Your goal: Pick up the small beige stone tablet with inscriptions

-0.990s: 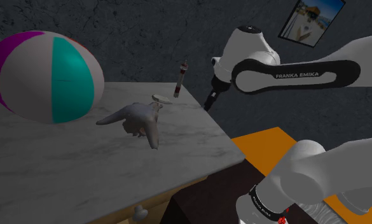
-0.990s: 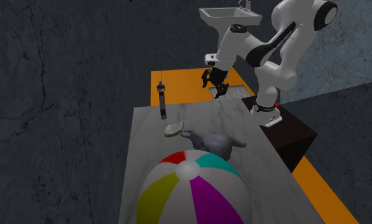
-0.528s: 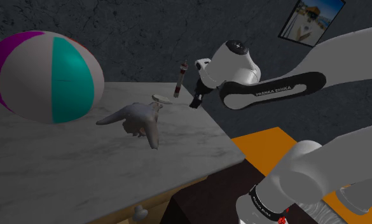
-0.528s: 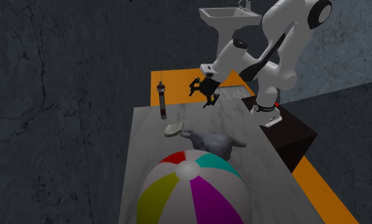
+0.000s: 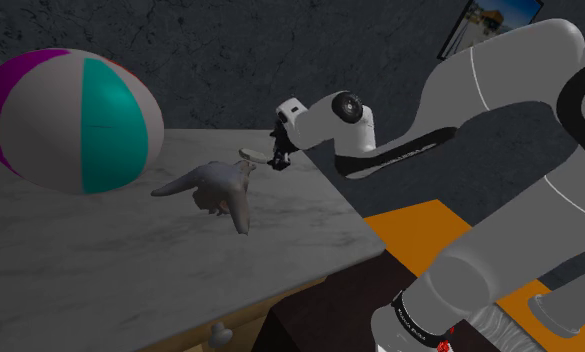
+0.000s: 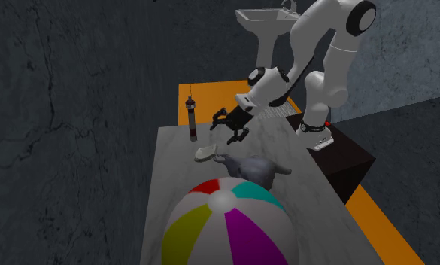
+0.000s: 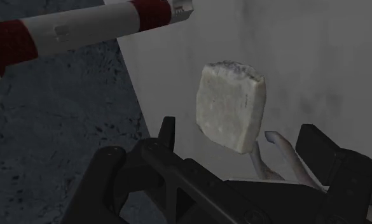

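- The stone tablet is pale beige with rough edges, and it lies flat on the grey marble surface, near the end closest to the arm.
- In the second exterior view, the tablet is at about 7 o'clock from the pincer, near it but apart.
- In the shoulder view, the tablet is at about 9 o'clock from the pincer, just beside it.
- The two black fingers stand well apart. In the wrist view the tablet appears in the gap beyond their tips, and neither finger touches it, so nothing is held.
- The white arm rises from the dark stand, bends at a high elbow, and the forearm comes down toward 8 o'clock in the second exterior view. The hand is tilted, pointing down and sideways over the surface.
- A red and white stick stands upright at 11 o'clock from the tablet.
- A grey figure lies at 4 o'clock from the tablet, with one thin end just beside it; I cannot tell if they touch.
- A big coloured ball sits in front of the figure, at 6 o'clock from the tablet.
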